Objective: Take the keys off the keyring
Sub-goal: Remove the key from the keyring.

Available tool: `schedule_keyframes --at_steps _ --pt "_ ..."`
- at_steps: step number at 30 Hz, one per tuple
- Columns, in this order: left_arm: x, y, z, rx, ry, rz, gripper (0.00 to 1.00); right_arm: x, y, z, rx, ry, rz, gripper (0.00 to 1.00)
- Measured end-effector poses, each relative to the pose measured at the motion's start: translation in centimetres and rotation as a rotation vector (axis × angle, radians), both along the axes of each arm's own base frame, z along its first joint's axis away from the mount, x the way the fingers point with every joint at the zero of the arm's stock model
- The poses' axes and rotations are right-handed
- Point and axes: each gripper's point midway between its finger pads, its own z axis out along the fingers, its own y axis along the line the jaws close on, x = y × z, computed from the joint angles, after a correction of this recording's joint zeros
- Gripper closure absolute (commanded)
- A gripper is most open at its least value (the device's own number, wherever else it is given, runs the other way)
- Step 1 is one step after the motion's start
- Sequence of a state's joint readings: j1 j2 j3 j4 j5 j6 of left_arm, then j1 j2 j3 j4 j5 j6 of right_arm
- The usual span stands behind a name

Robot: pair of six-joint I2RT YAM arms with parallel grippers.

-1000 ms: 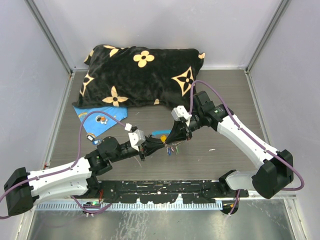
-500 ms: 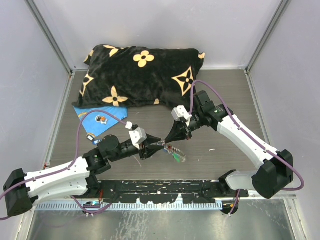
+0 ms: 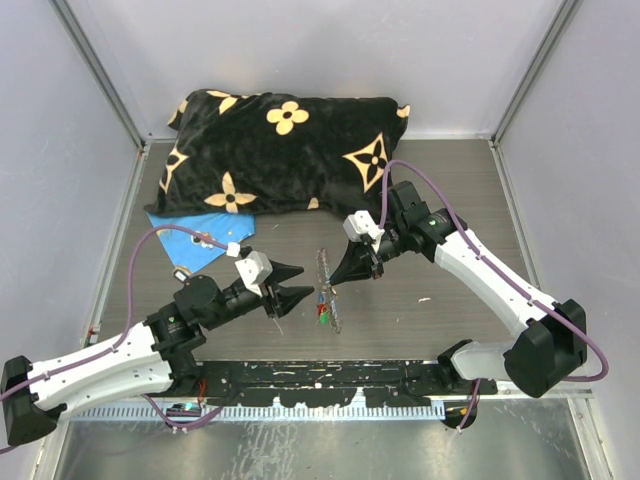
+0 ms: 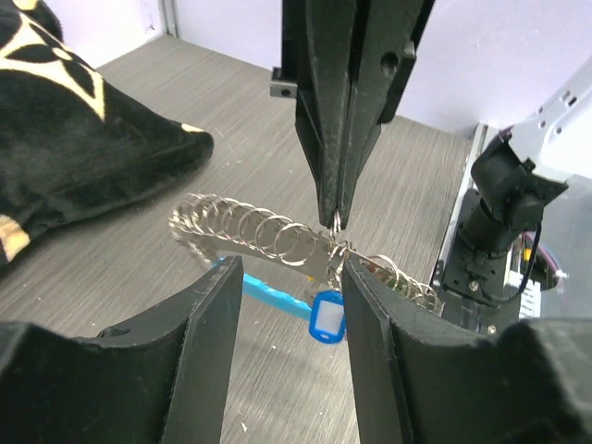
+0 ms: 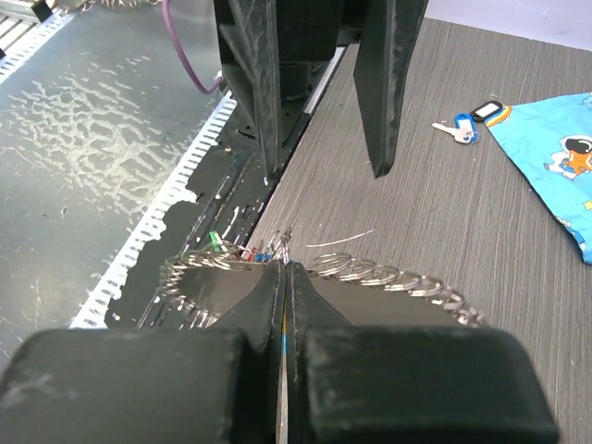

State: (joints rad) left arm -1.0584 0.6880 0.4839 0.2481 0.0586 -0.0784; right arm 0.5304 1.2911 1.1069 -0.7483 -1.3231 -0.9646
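**Now: right claw pinches the keyring, left claw stands apart**

From above we see the keyring [image 3: 323, 266] stretched out as a thin grey coil over the table [image 3: 450, 200], in front of the pillow [image 3: 285, 150] and between the two arms. The right claw [image 3: 335, 281] has its fingers pressed together on the coil partway along its length. The left wrist view shows this plainly: the right claw's tips [image 4: 335, 217] come down from above and clamp a loop of the keyring [image 4: 259, 227]. In its own camera, the right claw [image 5: 282, 268] has no gap between the fingers, and the keyring [image 5: 388, 275] runs off to both sides.

The left claw [image 3: 303, 281] stands apart, near the coil on its left and touching nothing. In its own view the fingers [image 4: 217, 314] frame the ring without gripping it.

The keys [image 3: 322, 312] show as red and green specks on the ring's near half. A blue one [image 4: 326, 316] hangs below the coil, beside its light-blue curved section. We cannot tell how much of the ring rests on the table.

A loose key [image 5: 460, 132] lies just beside the blue cloth [image 5: 555, 157].
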Motion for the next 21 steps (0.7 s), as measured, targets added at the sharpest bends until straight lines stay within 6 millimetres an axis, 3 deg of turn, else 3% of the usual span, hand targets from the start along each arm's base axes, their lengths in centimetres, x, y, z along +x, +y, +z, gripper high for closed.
schedule_keyframes --at_steps 4,12,21 --pt "0.2 0.5 0.6 -0.038 0.04 0.034 0.64 0.0 0.0 0.0 0.0 0.0 0.0 0.99" --pt "-0.2 -0.2 -1.4 -0.004 0.152 0.015 0.77 0.0 0.0 0.0 0.0 0.0 0.0 0.99" --pt "-0.3 -0.4 -1.9 0.003 0.173 0.009 0.81 0.0 0.0 0.0 -0.001 0.001 0.0 0.99"
